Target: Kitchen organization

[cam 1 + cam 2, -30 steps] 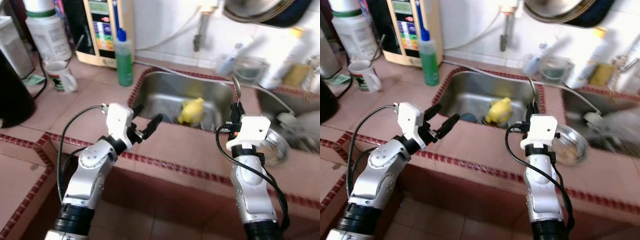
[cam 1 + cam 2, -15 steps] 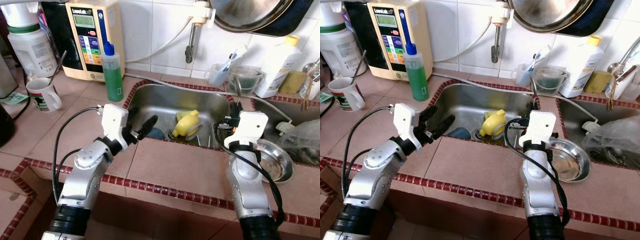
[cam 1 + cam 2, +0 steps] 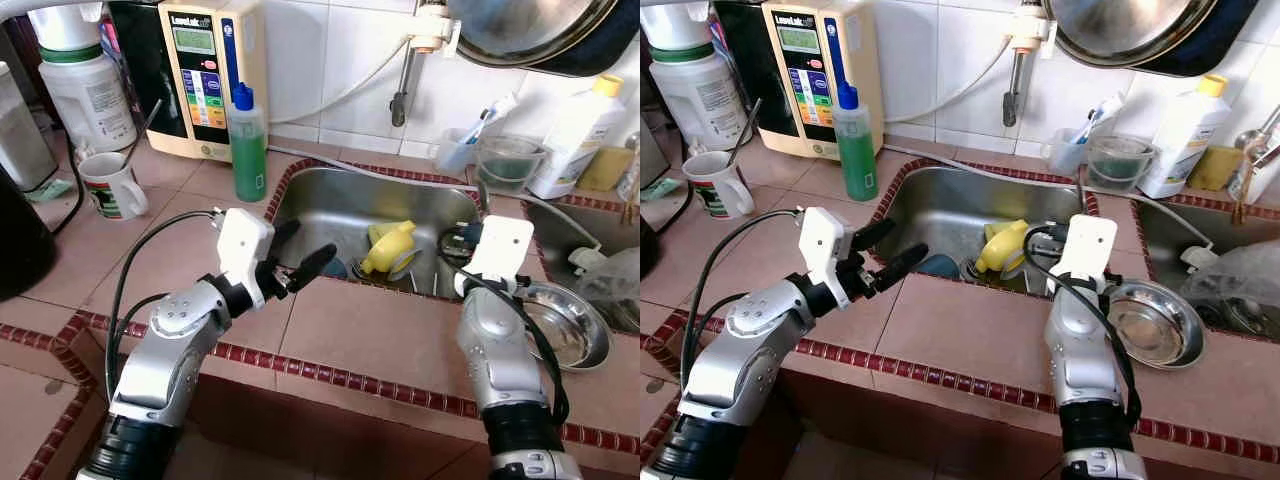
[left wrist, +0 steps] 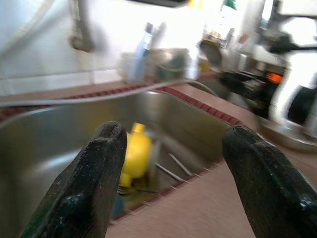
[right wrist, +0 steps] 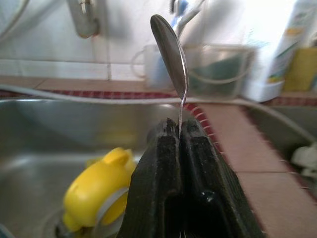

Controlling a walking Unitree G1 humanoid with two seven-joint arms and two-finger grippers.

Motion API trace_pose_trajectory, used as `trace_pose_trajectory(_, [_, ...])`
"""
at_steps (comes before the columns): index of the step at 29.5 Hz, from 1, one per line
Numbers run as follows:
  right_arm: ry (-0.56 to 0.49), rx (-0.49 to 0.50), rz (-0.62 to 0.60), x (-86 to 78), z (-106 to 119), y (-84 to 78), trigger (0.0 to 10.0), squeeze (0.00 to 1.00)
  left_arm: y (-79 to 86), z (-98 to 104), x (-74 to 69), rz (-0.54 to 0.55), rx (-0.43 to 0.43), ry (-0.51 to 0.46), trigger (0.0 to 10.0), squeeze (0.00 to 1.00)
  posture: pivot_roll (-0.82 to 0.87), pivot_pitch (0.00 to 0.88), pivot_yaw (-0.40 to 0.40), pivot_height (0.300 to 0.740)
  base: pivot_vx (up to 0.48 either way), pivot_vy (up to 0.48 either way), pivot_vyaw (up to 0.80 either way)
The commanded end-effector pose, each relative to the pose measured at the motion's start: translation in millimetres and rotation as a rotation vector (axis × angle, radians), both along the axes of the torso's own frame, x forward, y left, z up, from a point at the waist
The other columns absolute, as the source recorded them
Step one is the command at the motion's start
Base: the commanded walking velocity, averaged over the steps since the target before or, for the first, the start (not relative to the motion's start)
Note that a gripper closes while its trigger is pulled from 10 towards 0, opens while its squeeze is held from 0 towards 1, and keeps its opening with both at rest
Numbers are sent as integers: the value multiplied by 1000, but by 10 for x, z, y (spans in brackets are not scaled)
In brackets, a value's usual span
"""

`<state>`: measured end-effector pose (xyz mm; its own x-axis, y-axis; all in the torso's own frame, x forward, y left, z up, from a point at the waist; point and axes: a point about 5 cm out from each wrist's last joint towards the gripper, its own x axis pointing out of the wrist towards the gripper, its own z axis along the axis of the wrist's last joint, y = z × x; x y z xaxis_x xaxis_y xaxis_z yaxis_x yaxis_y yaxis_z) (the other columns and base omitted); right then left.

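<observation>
Right jaws (image 5: pixel 179 134) nearer sink (image 3: pixel 330 195), spoon (image 5: pixel 171 47) clamped

i see pinkish-tan tiled counter (image 3: pixel 370 330) edged by dark red mosaic strip. steel-grey sink (image 3: pixel 340 215) holds yellow cup (image 3: pixel 388 246). green liquid bottle (image 3: pixel 247 143) has blue cap. white mug (image 3: pixel 112 185) carries green and red print. cream appliance (image 3: pixel 205 75) shows green display, coloured buttons. white bottle (image 3: pixel 573 138) has yellow cap. shiny silver bowl (image 3: pixel 566 326). silver spoon (image 5: pixel 171 49) between black fingers (image 5: pixel 158 193) of right gripper (image 5: pixel 181 134). left gripper (image 3: pixel 305 262) black, white housing, silver arm.
</observation>
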<state>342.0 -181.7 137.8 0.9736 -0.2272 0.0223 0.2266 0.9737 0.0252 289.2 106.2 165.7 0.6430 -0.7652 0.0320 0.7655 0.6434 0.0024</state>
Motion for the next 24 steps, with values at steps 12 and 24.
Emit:
trace_pose_trajectory(12, [74,51,309,301,259,-56,10000,0,-154,46,-314,-151,26,50,10000,0,106,0,-61,740,0,0,0])
trace_pose_trajectory(24, [108,15,535,366,380,14,10000,0,-200,119,-287,-53,14,131,10000,0,100,113,-75,740,0,0,0])
